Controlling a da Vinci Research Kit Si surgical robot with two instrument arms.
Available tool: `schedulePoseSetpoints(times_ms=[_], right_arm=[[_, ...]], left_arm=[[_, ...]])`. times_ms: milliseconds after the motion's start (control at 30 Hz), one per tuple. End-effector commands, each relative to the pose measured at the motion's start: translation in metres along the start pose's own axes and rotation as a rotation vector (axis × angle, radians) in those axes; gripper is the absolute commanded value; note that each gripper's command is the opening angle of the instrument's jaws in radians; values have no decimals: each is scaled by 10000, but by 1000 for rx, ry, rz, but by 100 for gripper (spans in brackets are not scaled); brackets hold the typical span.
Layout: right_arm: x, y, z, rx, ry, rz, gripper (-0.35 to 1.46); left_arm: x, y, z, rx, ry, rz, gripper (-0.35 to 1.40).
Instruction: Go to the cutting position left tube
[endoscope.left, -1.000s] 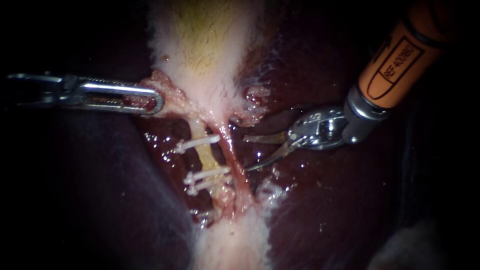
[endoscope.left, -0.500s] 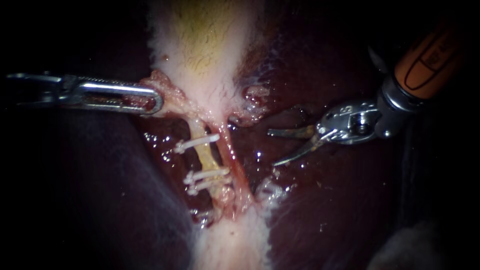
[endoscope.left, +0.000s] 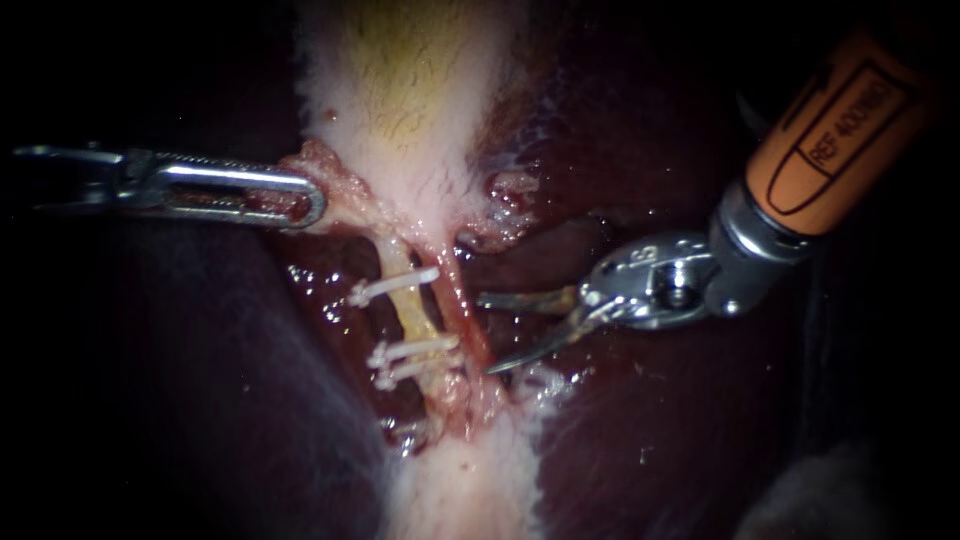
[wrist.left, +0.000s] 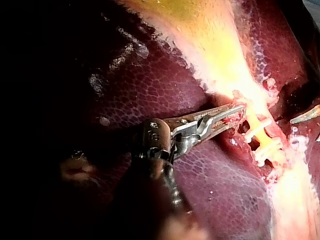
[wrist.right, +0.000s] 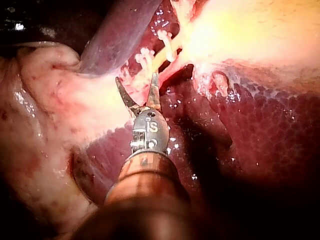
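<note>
Endoscope view: the left tube (endoscope.left: 410, 315), pale yellow, carries a single clip (endoscope.left: 395, 288) above and a pair of clips (endoscope.left: 415, 355) below, and the bare stretch between them looks like the place meant for the cut. That stretch lies ahead of the right instrument (endoscope.left: 484, 335), beyond its tips rather than between its blades. The blades are spread with nothing caught in them. The redder right tube (endoscope.left: 462, 300) runs just beside the left one on the near side, so it stands between the blade tips and the target, and the tips appear to sit at or against it (whether they actually touch cannot be told). The approach step seems to be in hand but not finished. By my reading the next move calls for carrying the open blades on past or over the right tube without nicking it, so that only the left tube's bare stretch sits between them, clear of the clips on both sides. Farther off, the left instrument (endoscope.left: 318, 205) has its jaws pinching a fringe of tissue (endoscope.left: 335, 185) at the narrow end of the gallbladder (endoscope.left: 410, 100), which seems to hold the tubes taut over the dark liver (endoscope.left: 650, 430).
</note>
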Motion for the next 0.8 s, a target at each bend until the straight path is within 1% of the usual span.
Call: schedulePoseSetpoints(times_ms=[33,200,300,500,567,667,800], right_arm=[[0,1,4,0,-3,3,138],[2,8,16,4,-5,4,138],[-1,12,25,13,-10,2,136],[-17,23,44,9,-13,-15,136],[-23,29,47,10,-12,-12,136],[-33,40,51,1,-30,-11,136],[-44,52,59,-4,-38,-11,136]], left_arm=[[0,0,0,0,0,0,-35],[0,1,-1,0,0,0,-35],[0,1,-1,0,0,0,-35],[-1,1,-1,1,0,0,-35],[-1,2,-1,0,0,0,-35],[-1,1,-1,0,0,0,-35],[-1,2,-1,0,0,0,-35]])
